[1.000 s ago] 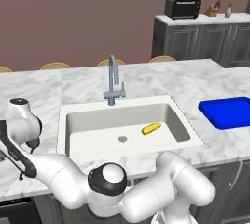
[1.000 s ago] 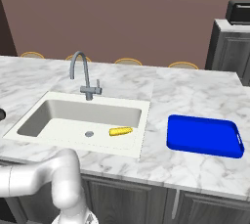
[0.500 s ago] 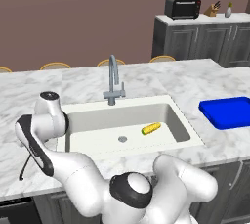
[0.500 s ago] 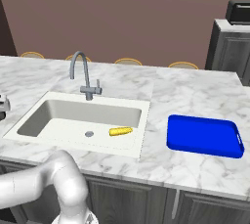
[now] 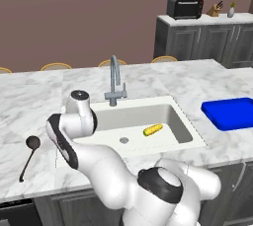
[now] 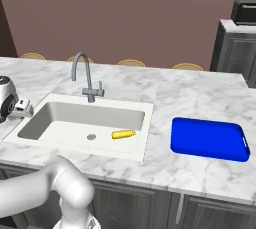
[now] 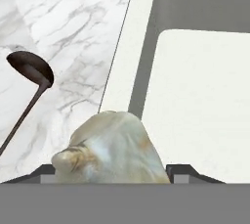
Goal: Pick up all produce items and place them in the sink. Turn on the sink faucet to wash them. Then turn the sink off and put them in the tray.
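At the sink's left rim, my gripper has swung in from the counter's left edge, jaws part-open around the beige roundish item, ready to drop it. The corn cob lies inside, the ladle left behind.

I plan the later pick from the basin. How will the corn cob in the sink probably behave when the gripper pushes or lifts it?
The corn cob is a small rounded cylinder lying on its side on the flat floor of the sink, so a push across it would probably roll it. It looks stiff, likely keeping its shape. It seems light for its size.
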